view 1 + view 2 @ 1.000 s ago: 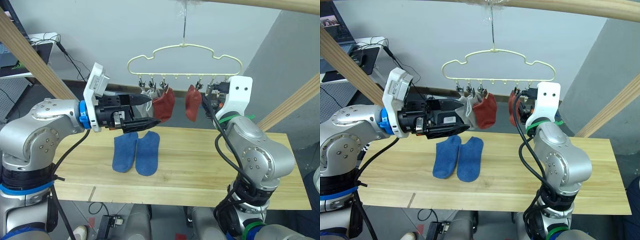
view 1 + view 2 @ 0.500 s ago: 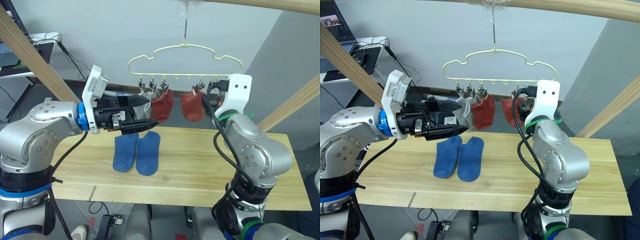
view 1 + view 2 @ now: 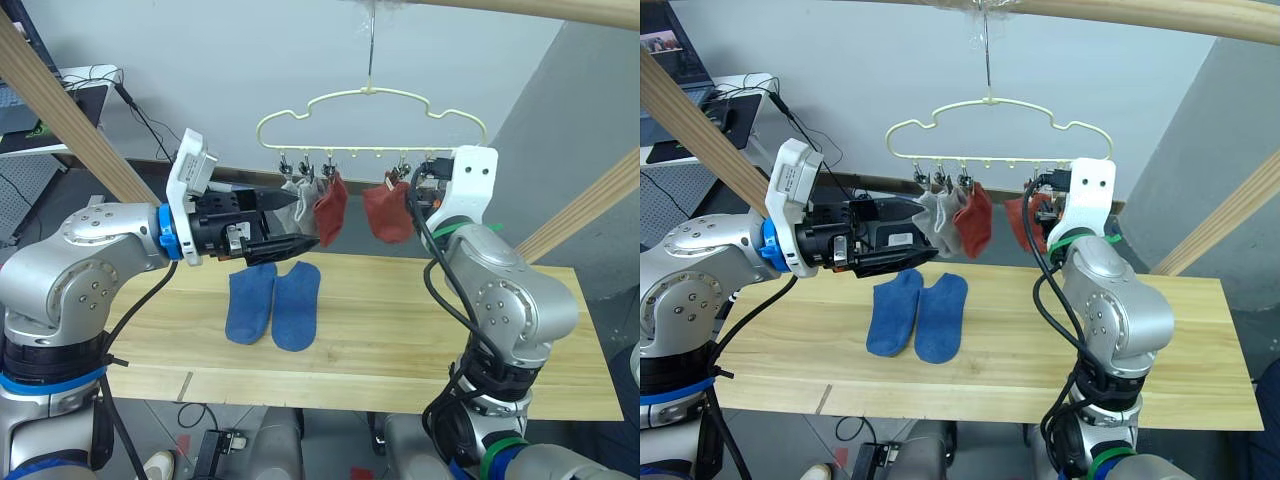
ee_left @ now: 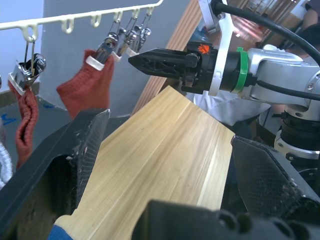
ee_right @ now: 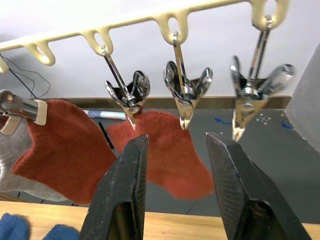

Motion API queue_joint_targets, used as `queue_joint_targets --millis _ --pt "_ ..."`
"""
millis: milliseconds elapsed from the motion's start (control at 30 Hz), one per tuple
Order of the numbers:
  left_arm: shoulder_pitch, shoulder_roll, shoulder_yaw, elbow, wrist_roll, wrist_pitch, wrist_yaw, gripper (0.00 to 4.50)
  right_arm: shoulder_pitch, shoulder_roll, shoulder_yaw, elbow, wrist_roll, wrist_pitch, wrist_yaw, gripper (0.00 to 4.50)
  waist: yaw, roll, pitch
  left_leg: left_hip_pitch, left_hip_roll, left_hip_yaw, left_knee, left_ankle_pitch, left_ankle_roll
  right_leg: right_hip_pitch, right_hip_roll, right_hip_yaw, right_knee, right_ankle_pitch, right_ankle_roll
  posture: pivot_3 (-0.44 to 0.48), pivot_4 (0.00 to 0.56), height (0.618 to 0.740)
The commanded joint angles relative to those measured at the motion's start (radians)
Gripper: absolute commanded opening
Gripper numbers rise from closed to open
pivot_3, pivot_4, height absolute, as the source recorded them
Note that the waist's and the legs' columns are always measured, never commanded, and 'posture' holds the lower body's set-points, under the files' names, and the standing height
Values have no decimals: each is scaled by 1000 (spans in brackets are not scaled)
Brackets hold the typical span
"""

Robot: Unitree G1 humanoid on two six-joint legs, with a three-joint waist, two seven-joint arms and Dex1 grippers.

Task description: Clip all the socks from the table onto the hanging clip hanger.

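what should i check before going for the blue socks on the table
1. Two blue socks flat, side by side on the table: ok.
2. Left gripper open and empty: ok.
3. Right gripper partly shut, off the rust red sock: ok.
4. Both rust red socks and the grey socks hang from clips: ok.
5. Two free clips on the clip hanger: ok.

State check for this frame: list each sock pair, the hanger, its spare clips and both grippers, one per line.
Blue socks: flat on the table, side by side, unclipped.
Grey socks: clipped, hanging.
Red socks: both clipped, hanging apart.
Hanger: hooked overhead.
Two clips: empty, shut.
Left gripper: open, empty.
Right gripper: partly shut, empty, beneath the clips.
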Motion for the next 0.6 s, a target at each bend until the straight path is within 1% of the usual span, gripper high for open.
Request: queue_joint_targets --millis 33,133,167,233,333,367,600 --pt "5 5 23 -44 -17 -19 8 4493 -41 -13 -7 9 0 -46 11 1872 1 0 0 0 0 0 0 0 0 0 0 0 0 0 0 47 264 740" --pt "6 4 29 -47 -19 -17 19 4493 -58 -26 -15 44 0 -66 20 1872 5 0 0 0 0 0 0 0 0 0 0 0 0 0 0 54 263 740" --pt "5 3 32 -48 -22 -15 23 4493 -62 -31 -18 53 2 -71 22 2031 6 0 0 0 0 0 0 0 0 0 0 0 0 0 0 56 262 740" --pt "7 3 35 -51 -26 -13 32 4493 -66 -40 -20 70 -1 -81 21 2407 9 0 0 0 0 0 0 0 0 0 0 0 1 0 0 59 262 740" --pt "11 6 37 -56 -31 -12 39 4493 -67 -46 -15 88 -12 -96 10 3468 13 0 0 0 0 0 0 1 0 0 0 0 1 0 0 62 262 740" --pt "12 8 38 -57 -33 -12 41 4493 -67 -46 -14 93 -13 -101 9 3728 14 0 0 0 0 0 0 1 0 0 0 0 2 0 0 63 261 740" --pt "13 11 34 -54 -35 -15 51 4493 -74 -55 -16 127 -15 -135 6 3728 14 0 0 0 0 0 0 1 0 0 0 0 3 0 0 63 262 740"
